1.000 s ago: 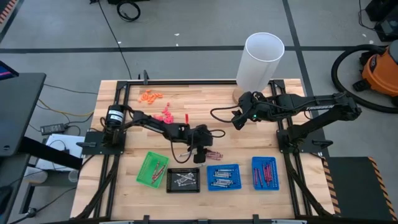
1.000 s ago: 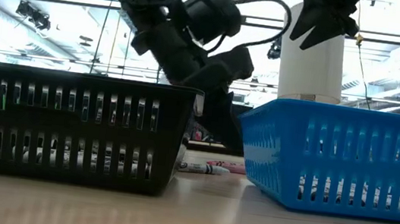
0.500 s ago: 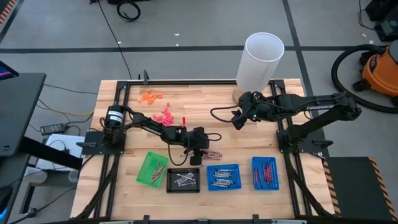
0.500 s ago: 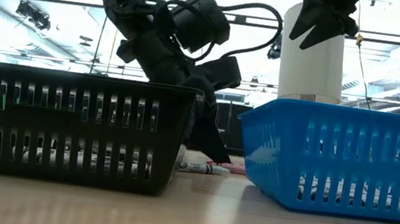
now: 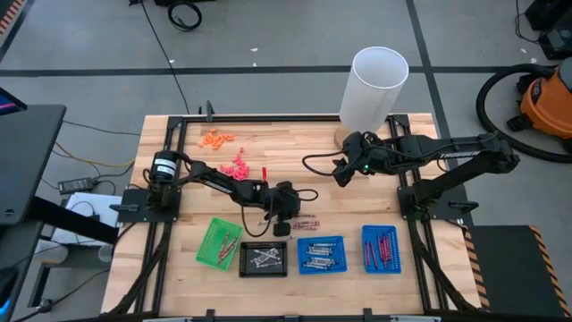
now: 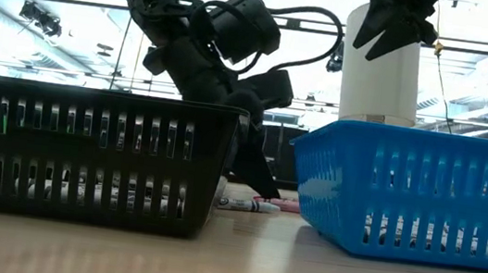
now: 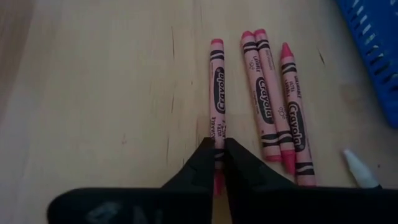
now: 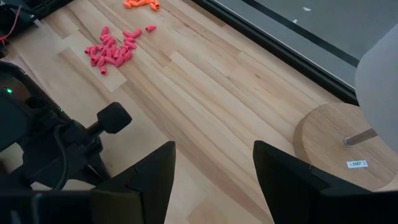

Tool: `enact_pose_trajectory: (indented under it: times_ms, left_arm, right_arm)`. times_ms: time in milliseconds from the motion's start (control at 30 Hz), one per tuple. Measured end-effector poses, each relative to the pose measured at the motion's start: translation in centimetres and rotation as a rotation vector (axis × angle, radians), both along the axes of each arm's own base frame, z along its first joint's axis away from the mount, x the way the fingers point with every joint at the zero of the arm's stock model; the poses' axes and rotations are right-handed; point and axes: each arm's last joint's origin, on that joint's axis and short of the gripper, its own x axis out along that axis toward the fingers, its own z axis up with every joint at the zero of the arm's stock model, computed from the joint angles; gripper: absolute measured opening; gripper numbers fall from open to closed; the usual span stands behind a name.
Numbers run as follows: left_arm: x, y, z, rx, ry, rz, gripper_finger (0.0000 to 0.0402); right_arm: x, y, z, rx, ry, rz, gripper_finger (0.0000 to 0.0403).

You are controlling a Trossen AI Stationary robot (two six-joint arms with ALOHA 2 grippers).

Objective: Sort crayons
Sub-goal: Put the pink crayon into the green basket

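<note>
My left gripper (image 7: 219,154) was clamped on the near end of one dark red paper-wrapped crayon (image 7: 217,93) lying on the wooden table (image 7: 93,93), its long axis pointing straight away from my fingers.

Table (image 5: 295,143): centre of the high view.
Trays (image 5: 263,258): four in a row along its lower edge.
Loose crayons (image 5: 307,223): just above that row, mid-table.
Tall cylinder (image 5: 375,88): upper right corner.
Small bits (image 5: 238,165): upper left.

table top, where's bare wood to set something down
Bare wood lies between the pink bits and the white cylinder. Crowded: the front row of trays, green tray to blue tray, and loose crayons by the left gripper.
</note>
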Motion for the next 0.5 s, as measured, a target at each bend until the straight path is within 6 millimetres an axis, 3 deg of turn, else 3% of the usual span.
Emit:
enact_pose_trajectory:
  times_ms: [167,333,500]
  left_arm:
    - [-0.3,0.1,0.6,-0.030,0.007,0.029,0.0018]
    - [-0.5,0.1,3.2,-0.055,-0.077,0.064,0.0018]
    - [-3.0,0.8,4.6,-0.055,-0.099,0.145,0.0017]
  right_arm:
    - [0.0,0.1,0.0,0.009,0.001,0.008,0.0224]
    - [0.4,0.5,-1.0,0.000,-0.027,0.022,0.0224]
    - [0.9,1.0,-1.7,0.003,-0.072,0.035,0.0224]
